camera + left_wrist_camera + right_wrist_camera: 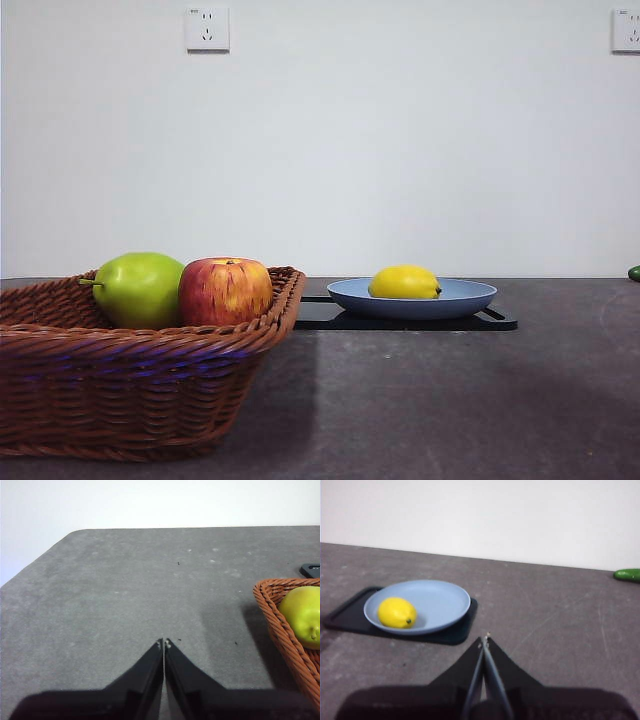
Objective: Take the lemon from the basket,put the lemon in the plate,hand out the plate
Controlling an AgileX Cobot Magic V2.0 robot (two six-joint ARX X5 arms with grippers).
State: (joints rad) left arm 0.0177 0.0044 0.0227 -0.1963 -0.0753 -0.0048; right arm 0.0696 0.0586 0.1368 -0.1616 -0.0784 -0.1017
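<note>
Lemon sits in your blue plate right of the basket, both grippers' jaws pressed together, holding nothing.

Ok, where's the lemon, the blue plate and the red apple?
lemon [404, 282]: front view, middle of its yellow skin.
plate [470, 298]: front view, bare blue rim.
apple [226, 291]: front view, its streaked side.

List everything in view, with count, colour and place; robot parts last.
lemon: 1, yellow, in the plate
plate: 1, light blue, on the tray
tray: 1, black, on the table beside the basket
basket: 1, brown wicker, on the table
green fruit: 1, in the basket
apple: 1, red-yellow, in the basket beside the green fruit
green object: 1, far table edge, too small to identify
table: 1, grey
sockets: 2, white, on the wall
left gripper: black, shut, over bare table by the basket
right gripper: black, shut, near the plate
</note>
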